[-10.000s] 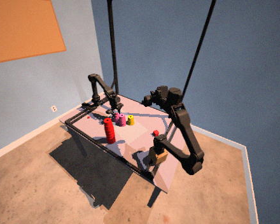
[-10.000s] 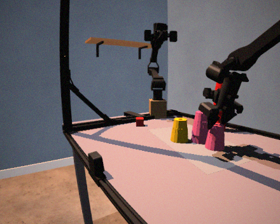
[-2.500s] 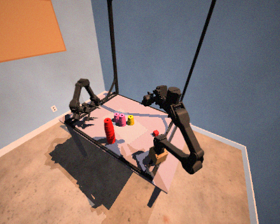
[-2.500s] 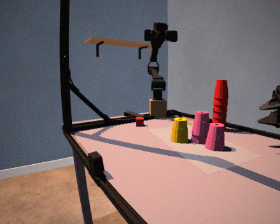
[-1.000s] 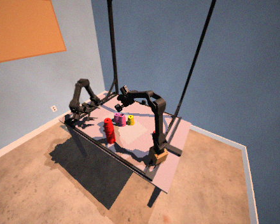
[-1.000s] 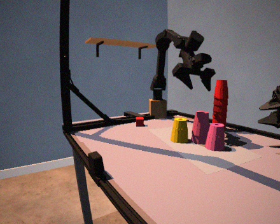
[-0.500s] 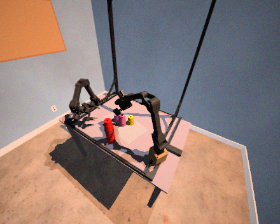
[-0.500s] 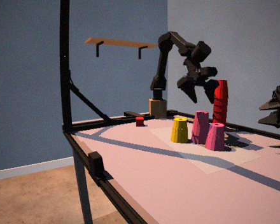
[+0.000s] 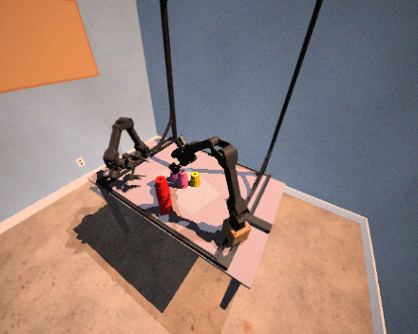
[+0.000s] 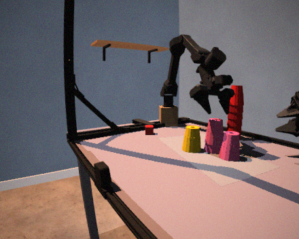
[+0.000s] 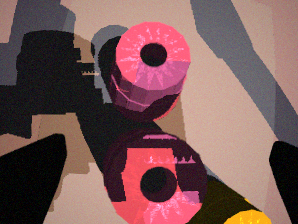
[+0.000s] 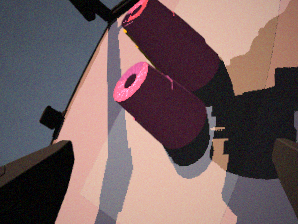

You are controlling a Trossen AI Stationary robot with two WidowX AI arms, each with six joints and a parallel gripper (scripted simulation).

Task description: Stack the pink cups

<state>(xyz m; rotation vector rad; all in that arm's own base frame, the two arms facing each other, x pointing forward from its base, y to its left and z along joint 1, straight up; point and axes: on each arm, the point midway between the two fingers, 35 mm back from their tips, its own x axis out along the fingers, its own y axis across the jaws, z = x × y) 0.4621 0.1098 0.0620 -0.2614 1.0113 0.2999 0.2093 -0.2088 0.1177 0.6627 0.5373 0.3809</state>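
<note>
Two pink cups stand upside down side by side on the pale mat [image 10: 225, 163]. The far one [image 10: 214, 136] stands taller than the near one [image 10: 230, 146]. They also show in the top view [image 9: 179, 178]. In the left wrist view I look straight down on the far cup [image 11: 153, 56] and the near cup [image 11: 158, 185]. My left gripper [image 10: 213, 98] hangs open and empty just above them, touching neither. My right gripper [image 10: 293, 117] is open and empty off to the side, low over the table; its wrist view shows both cups [image 12: 160, 106] at a distance.
A yellow cup [image 10: 191, 139] stands right beside the pink cups. A tall red stack of cups [image 10: 236, 108] stands behind them. A small red block [image 10: 149, 130] lies near the left arm's wooden base [image 10: 168, 115]. A black frame rims the table.
</note>
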